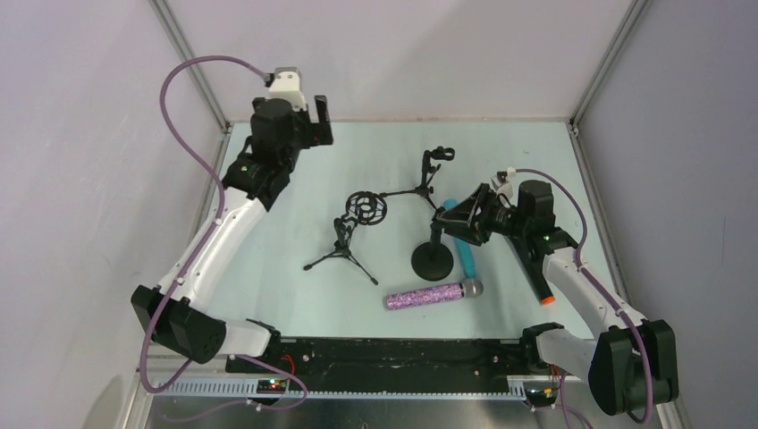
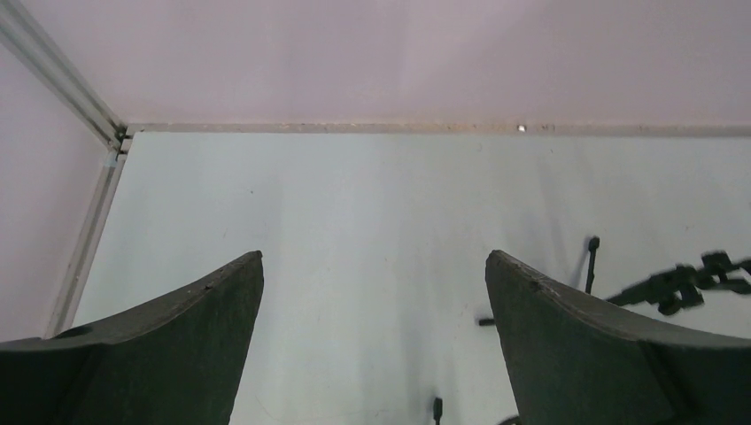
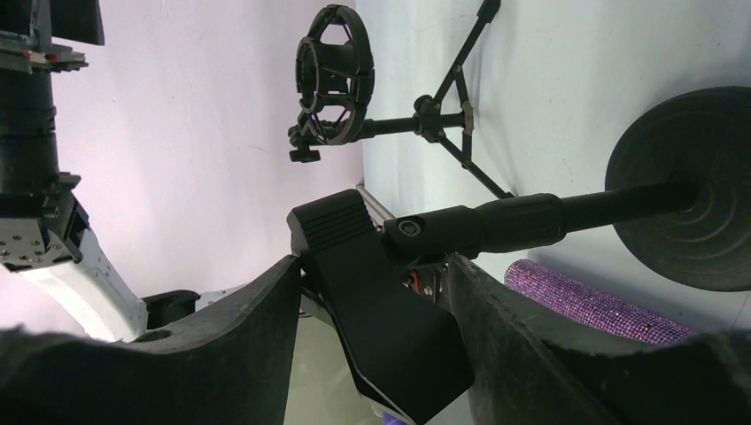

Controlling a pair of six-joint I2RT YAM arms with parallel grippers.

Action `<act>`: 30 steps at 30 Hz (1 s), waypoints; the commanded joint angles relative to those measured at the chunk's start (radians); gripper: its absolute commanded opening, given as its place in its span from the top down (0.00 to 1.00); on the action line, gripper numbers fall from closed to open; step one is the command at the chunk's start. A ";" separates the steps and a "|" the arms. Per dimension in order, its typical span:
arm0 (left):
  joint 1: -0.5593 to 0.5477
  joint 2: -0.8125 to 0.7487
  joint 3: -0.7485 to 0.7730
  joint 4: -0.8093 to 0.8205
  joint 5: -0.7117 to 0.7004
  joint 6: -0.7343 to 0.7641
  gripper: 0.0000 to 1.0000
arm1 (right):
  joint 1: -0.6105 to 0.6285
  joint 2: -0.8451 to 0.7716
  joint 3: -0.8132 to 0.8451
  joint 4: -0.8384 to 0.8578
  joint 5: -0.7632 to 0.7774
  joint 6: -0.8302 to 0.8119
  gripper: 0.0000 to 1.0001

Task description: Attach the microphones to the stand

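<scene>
The left claw (image 2: 374, 255) is spread wide at the far left, with nothing in it. The right claw (image 3: 372, 266) is partly closed around the clip (image 3: 372, 319) of the stand (image 1: 433, 259). Whether the clip is squeezed cannot be told. The purple microphone (image 1: 427, 296), blue microphone (image 1: 468, 256) and black microphone (image 1: 539, 288) are laid on the tabletop (image 1: 295, 295) nearby.

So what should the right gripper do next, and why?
Probably finish closing on the black clip atop the round-base stand. The right gripper has it between its fingers, though a firm squeeze isn't clear, and the purple microphone lies on the table.
</scene>
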 commanded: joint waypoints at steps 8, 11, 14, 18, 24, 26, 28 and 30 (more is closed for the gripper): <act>0.187 -0.078 -0.145 0.139 0.239 -0.130 0.02 | -0.015 0.010 -0.004 -0.082 0.024 -0.031 0.53; 0.187 -0.087 -0.172 0.154 0.254 -0.136 0.02 | -0.025 0.015 -0.004 -0.112 0.015 -0.052 0.56; 0.187 -0.094 -0.184 0.158 0.252 -0.142 0.02 | -0.040 0.015 -0.004 -0.150 0.012 -0.077 0.59; 0.187 -0.101 -0.188 0.163 0.271 -0.143 0.02 | -0.056 0.002 -0.004 -0.189 0.028 -0.118 0.61; 0.187 -0.116 -0.199 0.167 0.248 -0.133 0.02 | -0.060 -0.011 -0.004 -0.207 0.056 -0.133 0.61; 0.186 -0.114 -0.202 0.171 0.253 -0.135 0.02 | -0.061 -0.006 -0.002 -0.199 0.053 -0.129 0.62; 0.186 -0.112 -0.203 0.172 0.257 -0.135 0.02 | -0.059 0.001 0.004 -0.202 0.053 -0.131 0.62; 0.185 -0.111 -0.203 0.173 0.254 -0.136 0.02 | -0.056 0.006 0.011 -0.212 0.063 -0.142 0.62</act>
